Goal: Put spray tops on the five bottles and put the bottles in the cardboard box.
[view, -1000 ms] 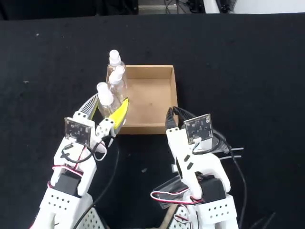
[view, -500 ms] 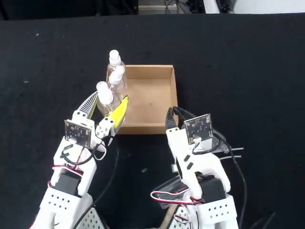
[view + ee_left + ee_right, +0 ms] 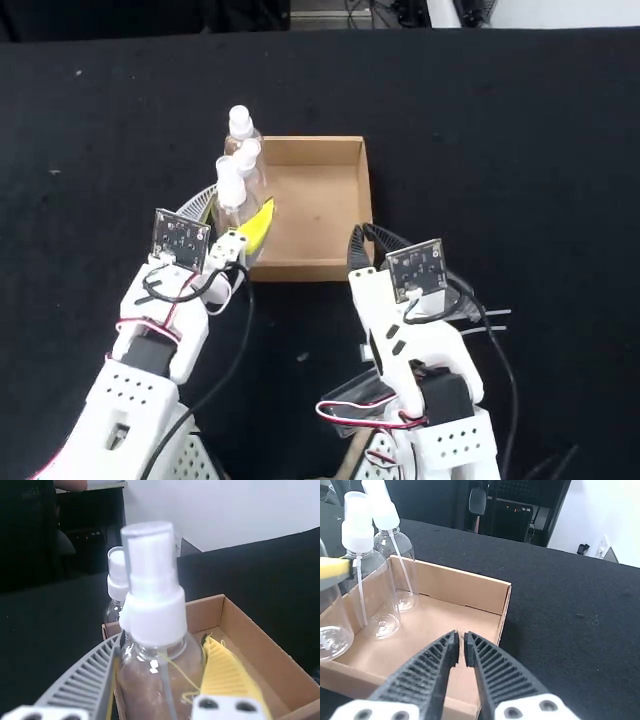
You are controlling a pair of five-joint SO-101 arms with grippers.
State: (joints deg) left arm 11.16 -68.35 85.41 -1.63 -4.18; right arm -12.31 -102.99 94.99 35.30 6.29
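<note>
My left hand (image 3: 240, 203) was clamped on a spray-topped bottle (image 3: 230, 192) at the cardboard box's (image 3: 320, 205) near left corner, just beside two more topped bottles (image 3: 246, 157) along its left wall. My right hand (image 3: 460, 639) was empty, fingers nearly pinched together, hovering by the box's near wall.

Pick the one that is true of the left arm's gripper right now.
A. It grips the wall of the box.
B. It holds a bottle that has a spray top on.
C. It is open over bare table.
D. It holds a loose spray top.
B: in the left wrist view the left gripper has its grey and yellow fingers on either side of a clear bottle with a white spray top on it.
</note>
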